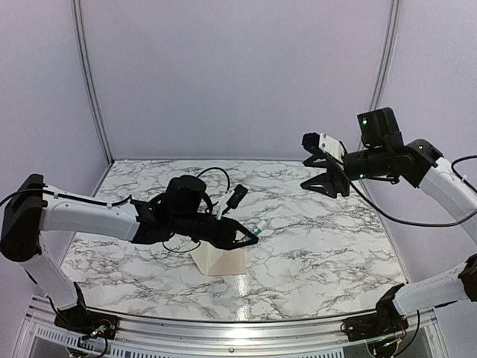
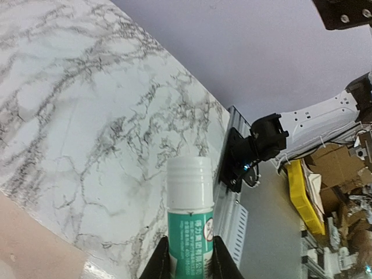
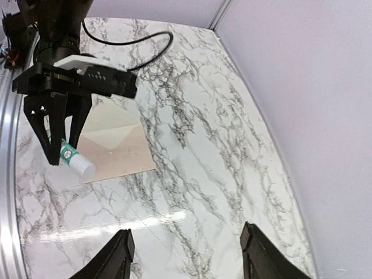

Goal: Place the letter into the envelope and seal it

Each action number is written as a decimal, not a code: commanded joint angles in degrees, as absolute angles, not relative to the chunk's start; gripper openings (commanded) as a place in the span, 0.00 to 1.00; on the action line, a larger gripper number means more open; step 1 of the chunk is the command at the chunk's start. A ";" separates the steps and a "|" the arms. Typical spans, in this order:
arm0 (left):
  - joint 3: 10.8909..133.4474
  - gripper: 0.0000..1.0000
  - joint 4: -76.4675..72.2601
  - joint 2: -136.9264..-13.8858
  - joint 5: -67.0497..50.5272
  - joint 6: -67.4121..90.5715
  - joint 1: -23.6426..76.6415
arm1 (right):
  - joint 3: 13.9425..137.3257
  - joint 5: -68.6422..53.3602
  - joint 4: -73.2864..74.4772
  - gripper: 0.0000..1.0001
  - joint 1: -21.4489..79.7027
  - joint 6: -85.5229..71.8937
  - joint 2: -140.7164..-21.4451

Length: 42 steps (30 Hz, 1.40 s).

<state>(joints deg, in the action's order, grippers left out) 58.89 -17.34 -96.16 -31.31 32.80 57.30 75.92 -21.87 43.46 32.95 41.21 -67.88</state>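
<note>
Black fingers (image 2: 160, 264) of the left hand (image 2: 190, 256) fill the bottom of the left wrist view, clenched on a small cylindrical container with a white ribbed cap and a green printed label (image 2: 189, 200). The cap sticks out past the fingertips.

From above, this hand (image 1: 250, 235) is held well above the white, grey-veined marble tabletop (image 1: 335, 239), with the container (image 1: 261, 226) pointing towards the right side.

Directly under it lies the small cream-beige paper envelope (image 1: 220, 261), flat on the tabletop near its middle. In the right wrist view the envelope (image 3: 107, 131) shows as a four-sided shape with crisp diagonal creases meeting in a point, the outline of its triangular flap. The part nearer that camera is a pinkish-tan area (image 3: 128, 158). Whether that is the letter's paper or the envelope's own face, I cannot tell.

The container's cap (image 3: 84, 167) overlaps the envelope's edge in this view; contact cannot be judged.

Well apart, the right hand (image 1: 328, 175) is raised high over the far right of the tabletop. It is released, its fingers (image 3: 119, 256) spread wide around nothing.
</note>
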 commanded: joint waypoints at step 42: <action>50.67 0.03 -25.07 -87.78 -6.90 4.70 66.80 | 80.95 -61.36 53.00 0.48 37.26 29.70 -95.06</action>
